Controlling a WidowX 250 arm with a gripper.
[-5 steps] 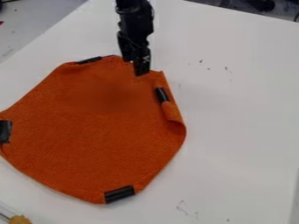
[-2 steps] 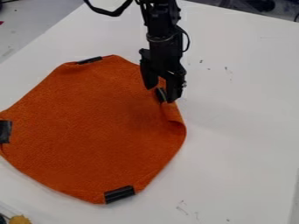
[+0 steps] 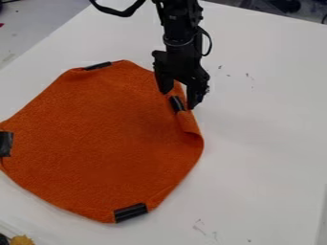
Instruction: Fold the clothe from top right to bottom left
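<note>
Cloth (image 3: 102,139), orange and many-sided in outline, was laid out mostly flat on the white tabletop (image 3: 268,143), across the left and middle of the camera view. Its leftmost part was cut off by the view's edge. Four strips of black tape were seen at its rim: a top strip (image 3: 97,66), a right strip (image 3: 177,104), a bottom strip (image 3: 130,212) and a left strip (image 3: 5,143). Just below the right strip, the cloth's side was rolled inward in a small curl (image 3: 190,124), while the main fold across the cloth was not made. From the top edge of the view, the black arm (image 3: 180,28) was hung down over the cloth's upper right side. The tool (image 3: 179,97) was held open there, its two fingers parted, with one placed over the cloth and the other at its right border. The right strip was framed between them, and no cloth was seen to be pinched. Whether the cloth was touched by the fingertips could not be told. A black cord (image 3: 119,13) was looped beside the arm near the top. Small dark marks were scattered on the tabletop, and a yellowish lump (image 3: 21,240) was seen at the lower left corner.
</note>
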